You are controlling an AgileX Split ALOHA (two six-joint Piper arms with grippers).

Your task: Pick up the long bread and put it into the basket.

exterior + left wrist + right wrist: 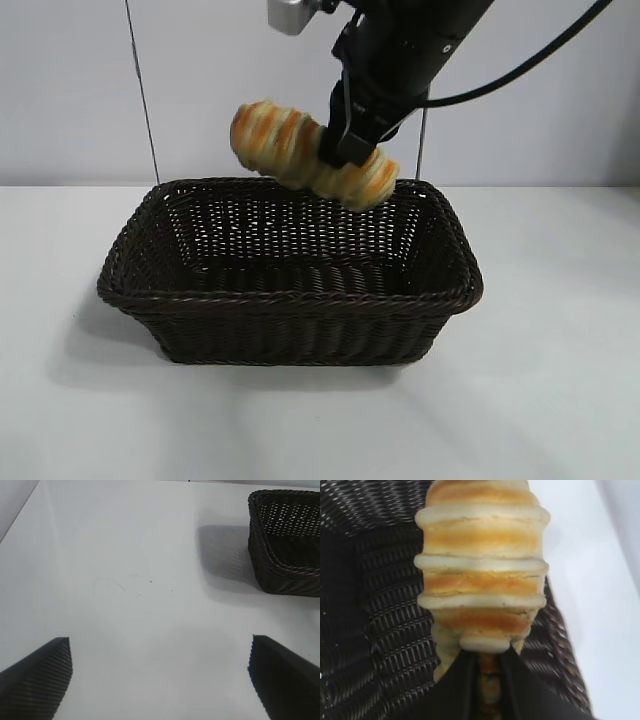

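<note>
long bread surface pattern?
Golden-orange with pale cream crosswise stripes on the long bread; clearest in the right wrist view.

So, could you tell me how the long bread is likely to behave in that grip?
The long bread probably stays stiff: both ends jut past the right gripper without drooping. It seems light, since a narrow pinch carries it tilted above the basket. Its rounded shape suggests that it may roll a little once dropped.
</note>
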